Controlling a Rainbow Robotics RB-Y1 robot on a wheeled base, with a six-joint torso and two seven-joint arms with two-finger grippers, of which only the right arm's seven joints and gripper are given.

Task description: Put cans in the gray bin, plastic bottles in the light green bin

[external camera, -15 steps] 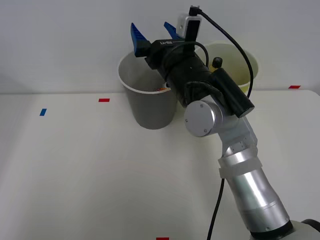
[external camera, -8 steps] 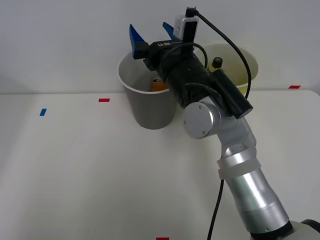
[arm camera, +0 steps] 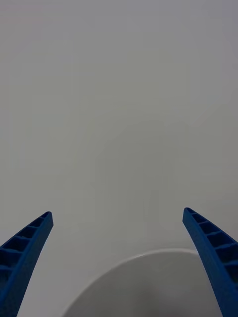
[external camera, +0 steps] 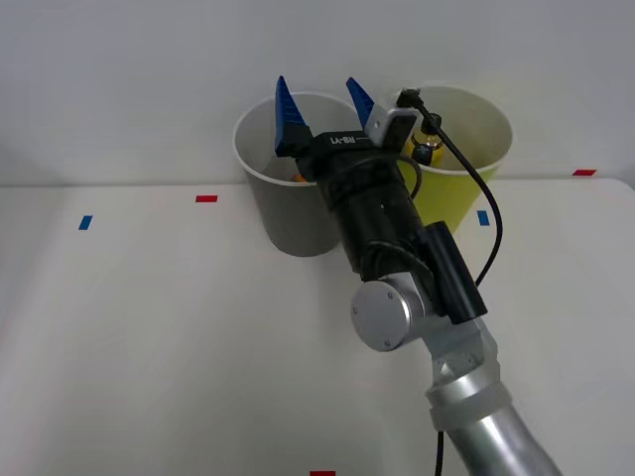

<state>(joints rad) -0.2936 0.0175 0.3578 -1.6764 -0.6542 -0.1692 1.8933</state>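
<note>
While my right gripper point(external camera: 323, 111) hangs wide open and empty above the gray bin point(external camera: 288, 213), the light green bin point(external camera: 474, 149) stands just beside it.

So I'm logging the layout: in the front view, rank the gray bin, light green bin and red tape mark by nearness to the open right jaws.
1. gray bin, directly under the right gripper.
2. light green bin, to its right.
3. red tape mark, on the table, left of the bins.

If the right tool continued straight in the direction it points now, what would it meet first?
Probably the plain pale wall behind the table. The open right tool points over the white rim of the tall tapered gray bin, and between its blue ribbed fingers nothing else lies ahead. Depth is unclear.
</note>
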